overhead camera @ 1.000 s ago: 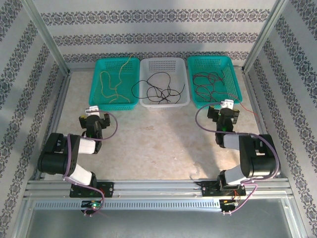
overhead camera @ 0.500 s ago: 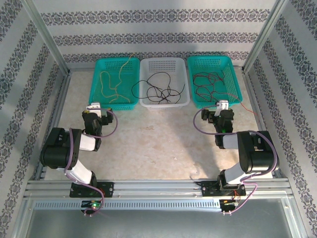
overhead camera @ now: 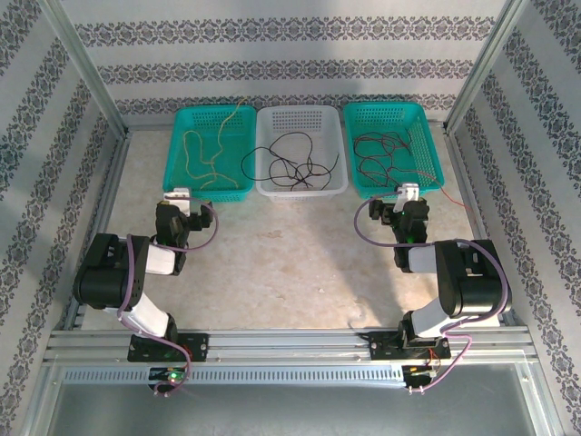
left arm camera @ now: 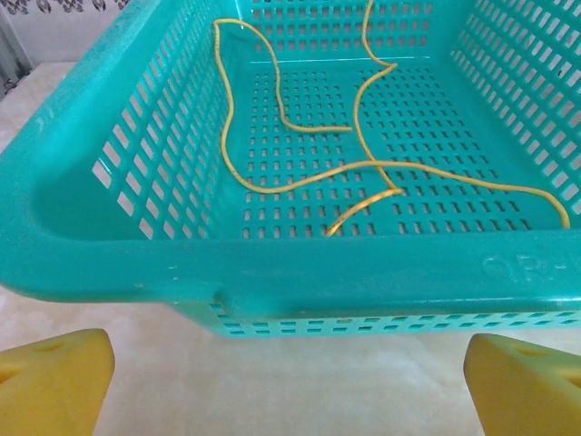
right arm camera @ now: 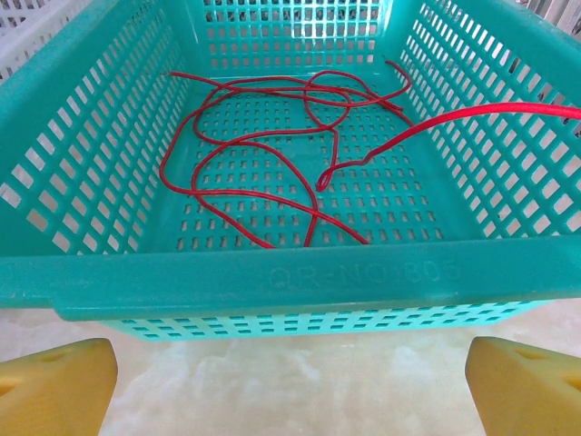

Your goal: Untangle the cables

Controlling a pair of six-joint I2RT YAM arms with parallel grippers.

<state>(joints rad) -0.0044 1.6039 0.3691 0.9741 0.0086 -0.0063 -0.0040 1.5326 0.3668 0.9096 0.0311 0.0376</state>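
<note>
Yellow cables (overhead camera: 207, 154) (left arm camera: 363, 163) lie loose in the left teal basket (overhead camera: 182, 123) (left arm camera: 272, 263). Black cables (overhead camera: 295, 163) rest in the white middle basket (overhead camera: 301, 116). Red cables (overhead camera: 386, 154) (right arm camera: 272, 154) lie looped in the right teal basket (overhead camera: 427, 136) (right arm camera: 272, 272); one red end hangs over its right wall (right arm camera: 508, 111) onto the table. My left gripper (overhead camera: 178, 198) (left arm camera: 290, 381) stands open just short of the left basket's near wall, nothing between its yellow fingers (left arm camera: 54, 381). Facing the right basket's near wall, my right gripper (overhead camera: 408, 195) (right arm camera: 290, 386) is open and empty too.
The three baskets stand side by side along the back of the marbled table (overhead camera: 290, 263). Metal frame rails (overhead camera: 100, 200) bound the table left, right and front. Patterned walls rise behind and beside. Purple arm cables (overhead camera: 368, 227) loop beside each wrist.
Both arms have drawn slightly forward toward the baskets and settled; both grippers stayed open. The cables have not moved.
</note>
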